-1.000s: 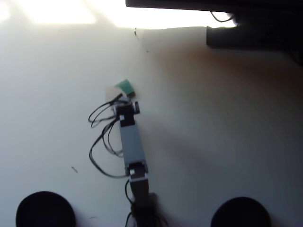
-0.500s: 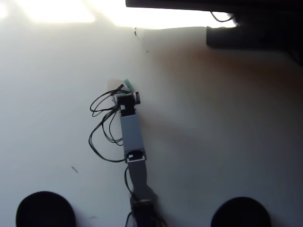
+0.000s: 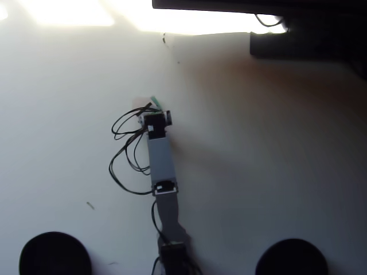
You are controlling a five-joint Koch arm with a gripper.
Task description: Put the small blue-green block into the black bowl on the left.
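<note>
In the overhead view my arm (image 3: 160, 160) reaches from the bottom edge up to the middle of the white table. My gripper (image 3: 153, 105) points up and slightly left; a small blue-green block shows at its tip, and its jaws cannot be told apart. The small blue-green block is partly visible; the rest of it may be hidden under the gripper head. Two look-alike black bowls sit at the bottom edge: one at the bottom left (image 3: 54, 255) and one at the bottom right (image 3: 292, 258). Both are far below the gripper and cut off by the frame.
Black cables (image 3: 123, 149) loop out to the left of the arm. A dark object (image 3: 309, 37) and a dark bar (image 3: 258, 4) stand at the top right. Strong glare (image 3: 114, 14) washes out the table's top edge.
</note>
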